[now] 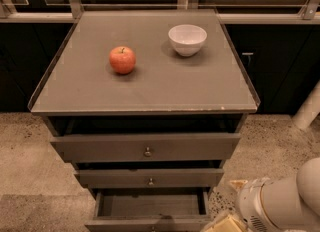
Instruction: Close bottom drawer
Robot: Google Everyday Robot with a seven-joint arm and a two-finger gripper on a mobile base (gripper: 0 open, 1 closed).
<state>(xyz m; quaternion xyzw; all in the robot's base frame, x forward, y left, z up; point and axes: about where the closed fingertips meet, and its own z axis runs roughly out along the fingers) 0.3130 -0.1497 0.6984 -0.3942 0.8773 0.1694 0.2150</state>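
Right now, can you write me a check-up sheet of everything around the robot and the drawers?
Surface: grey cabinet top, flat, holding two things.
Job's things: bottom drawer pulled open, its inside showing.
Clutter: red apple left, white bowl right, apart.
Grippers: gripper low, beside the bottom drawer's right front corner.
Cables: nothing seen.
Surroundings: speckled floor, dark cupboards behind.

Bottom drawer point(150, 206) standing pulled out beneath counter's point(150, 88) front edge, inside showing. Gripper point(226, 224) hanging low below front-right corner, just beside drawer's right end. Apple point(122, 59) sitting left of centre; white bowl point(187, 39) sitting toward back-right corner.
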